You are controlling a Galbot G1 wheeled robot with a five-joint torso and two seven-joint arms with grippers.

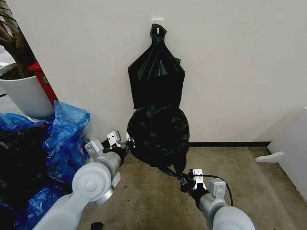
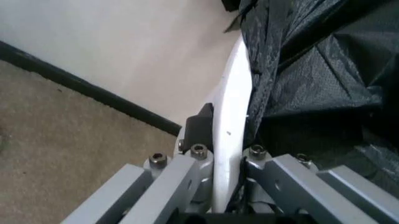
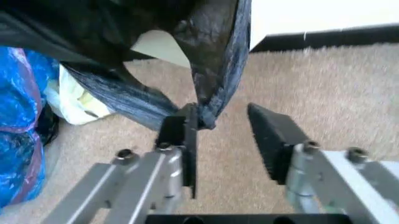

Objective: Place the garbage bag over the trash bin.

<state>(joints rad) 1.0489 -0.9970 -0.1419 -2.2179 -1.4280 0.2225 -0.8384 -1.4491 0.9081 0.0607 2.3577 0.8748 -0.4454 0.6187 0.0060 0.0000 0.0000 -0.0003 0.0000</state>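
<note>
I see the garbage bag (image 1: 158, 134) at the centre of the head view, a thin, glossy black film crinkled into many small folds, draped over the trash bin so that it forms a rounded black dome low against the wall. The trash bin (image 2: 229, 121) itself shows in the left wrist view as a smooth cream-white rolled rim, a hard curved edge with the black film lying over its far side. I judge the covering largely done: the bag wraps most of the bucket, but its lower edge hangs in a loose tail toward the lower centre of the head view, so the hem is not yet pulled down evenly. The left gripper (image 1: 125, 143), just left of the bag in the head view, is clamped on the bin's rim, one finger on each side of it. The right gripper (image 3: 221, 122) sits at that trailing tail with its jaws spread; a twisted point of film touches one ribbed black pad, but nothing is pinched. Above the bin a fan-shaped bunch of black bags (image 1: 157, 72) hangs from a wall hook. Crumpled bright blue bags (image 1: 62, 139) lie at the left of the head view, a white plant pot (image 1: 26, 96) stands at upper left, and short beige carpet (image 1: 153, 201) covers the floor.
</note>
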